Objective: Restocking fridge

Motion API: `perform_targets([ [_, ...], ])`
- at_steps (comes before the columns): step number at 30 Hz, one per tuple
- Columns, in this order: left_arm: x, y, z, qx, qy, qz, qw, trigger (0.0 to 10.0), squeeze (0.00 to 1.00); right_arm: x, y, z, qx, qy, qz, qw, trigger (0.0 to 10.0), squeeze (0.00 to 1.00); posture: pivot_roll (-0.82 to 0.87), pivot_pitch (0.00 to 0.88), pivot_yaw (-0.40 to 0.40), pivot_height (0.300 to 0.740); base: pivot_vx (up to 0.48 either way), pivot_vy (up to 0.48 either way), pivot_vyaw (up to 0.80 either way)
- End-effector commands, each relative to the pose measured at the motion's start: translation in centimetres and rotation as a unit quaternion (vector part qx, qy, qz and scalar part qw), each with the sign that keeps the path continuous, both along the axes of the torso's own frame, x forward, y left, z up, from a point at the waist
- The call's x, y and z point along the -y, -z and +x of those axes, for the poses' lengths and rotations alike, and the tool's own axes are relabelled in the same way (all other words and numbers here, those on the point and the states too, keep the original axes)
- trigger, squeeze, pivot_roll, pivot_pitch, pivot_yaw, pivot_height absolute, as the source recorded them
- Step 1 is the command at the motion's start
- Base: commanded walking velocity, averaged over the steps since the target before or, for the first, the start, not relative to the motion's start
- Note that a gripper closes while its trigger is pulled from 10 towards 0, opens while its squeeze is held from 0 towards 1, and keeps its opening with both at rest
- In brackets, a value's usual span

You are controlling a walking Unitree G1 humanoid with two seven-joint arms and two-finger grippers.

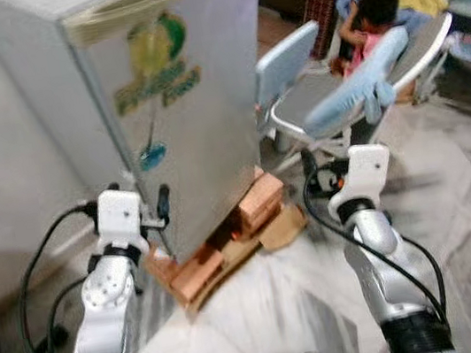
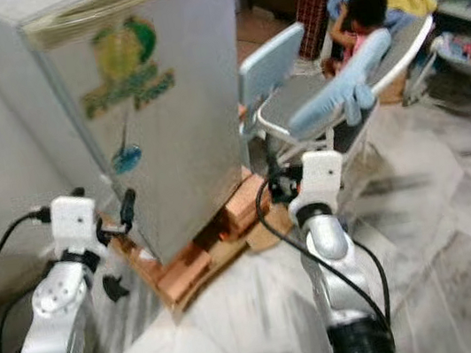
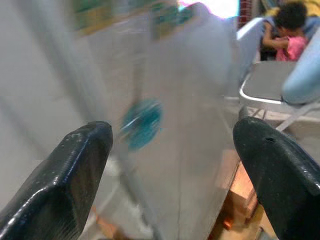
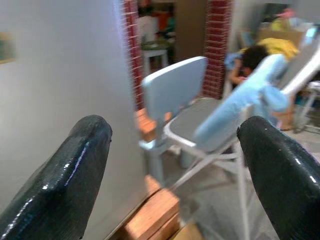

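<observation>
- Left eye view: a small silver fridge [image 1: 159,90] stands shut on a base of bricks [image 1: 228,240], with a green fruit sticker on its door. This looks like the approach step, before any opening; no items to stock can be seen. The left tool [image 1: 162,208] is raised close to the door's lower left edge, its silver arm bent upward. The right tool [image 1: 319,168] is raised just right of the fridge, beside a pale folding chair [image 1: 330,94]. A person [image 1: 368,21] sits beyond the chair.
- Right eye view: the same scene, blurred. The next move probably calls for finding the door's edge or handle and pulling it open.
- Left wrist view: the left tool's two black fingers [image 3: 70,175] are spread wide and hold nothing; the fridge door with a teal sticker [image 3: 142,122] lies straight ahead.
- Right wrist view: the right tool's fingers [image 4: 70,170] are also wide apart and empty, pointing past the fridge side toward the chair.
</observation>
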State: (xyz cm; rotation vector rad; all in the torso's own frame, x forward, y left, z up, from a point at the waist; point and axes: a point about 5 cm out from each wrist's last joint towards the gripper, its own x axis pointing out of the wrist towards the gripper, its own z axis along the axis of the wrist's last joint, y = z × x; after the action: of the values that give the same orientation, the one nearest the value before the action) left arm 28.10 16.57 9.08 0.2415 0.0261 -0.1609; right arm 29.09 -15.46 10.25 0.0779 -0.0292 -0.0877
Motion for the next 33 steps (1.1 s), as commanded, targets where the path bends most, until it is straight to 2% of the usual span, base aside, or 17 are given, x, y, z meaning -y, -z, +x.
perform_targets([
  [1,0.1,0.5,-0.1,-0.013,0.011,0.019,1.0,10.0,0.0,1.5,0.5,-0.3,-0.007,0.031,-0.008,0.999,10.0,0.0,0.05,0.0,0.035,0.74,0.0,0.0,0.0],
  [3,-0.3,0.4,0.3,-0.011,0.015,0.038,0.999,10.0,0.0,2.2,0.6,-0.3,-0.008,0.046,-0.011,0.999,10.0,0.0,0.05,0.0,0.038,0.74,0.0,0.0,0.0],
  [6,-0.7,-0.2,1.0,0.0,0.021,0.055,0.998,10.0,0.0,2.4,0.7,-0.2,-0.008,0.056,-0.009,0.998,10.0,0.0,0.02,0.0,0.054,0.74,0.0,0.0,0.0],
  [9,-1.2,-0.4,1.8,0.001,0.014,0.054,0.998,10.0,0.0,2.4,0.5,-0.2,-0.001,0.063,-0.011,0.998,10.0,0.0,-0.01,0.0,0.064,0.74,0.0,0.0,0.0],
  [15,-0.4,-0.4,2.2,0.004,0.031,0.065,0.997,10.0,0.0,2.5,0.7,-0.9,-0.001,0.071,-0.008,0.997,10.0,0.0,-0.02,0.0,0.08,0.74,0.0,0.0,0.0],
  [18,0.3,-0.2,1.8,0.005,0.044,0.064,0.997,10.0,0.0,2.9,0.8,-1.1,0.0,0.086,-0.002,0.996,10.0,0.0,-0.02,0.0,0.085,0.74,0.0,0.0,0.0],
  [23,0.5,0.4,1.0,0.003,0.043,0.055,0.998,10.0,0.0,2.7,0.6,-1.1,0.001,0.08,-0.006,0.997,10.0,0.0,0.0,0.002,0.035,0.74,0.0,0.0,0.0],
  [27,0.0,0.6,0.6,0.002,0.016,0.039,0.999,10.0,0.0,2.3,0.8,-1.0,-0.011,0.058,-0.011,0.998,10.0,0.0,0.03,0.017,-0.011,0.74,0.0,0.0,0.0],
  [33,-0.3,0.7,0.0,0.001,0.017,0.04,0.999,10.0,0.0,1.8,0.8,-0.8,-0.019,0.038,-0.015,0.999,10.0,0.0,0.04,0.043,-0.044,0.74,0.0,0.412,-0.48],
])
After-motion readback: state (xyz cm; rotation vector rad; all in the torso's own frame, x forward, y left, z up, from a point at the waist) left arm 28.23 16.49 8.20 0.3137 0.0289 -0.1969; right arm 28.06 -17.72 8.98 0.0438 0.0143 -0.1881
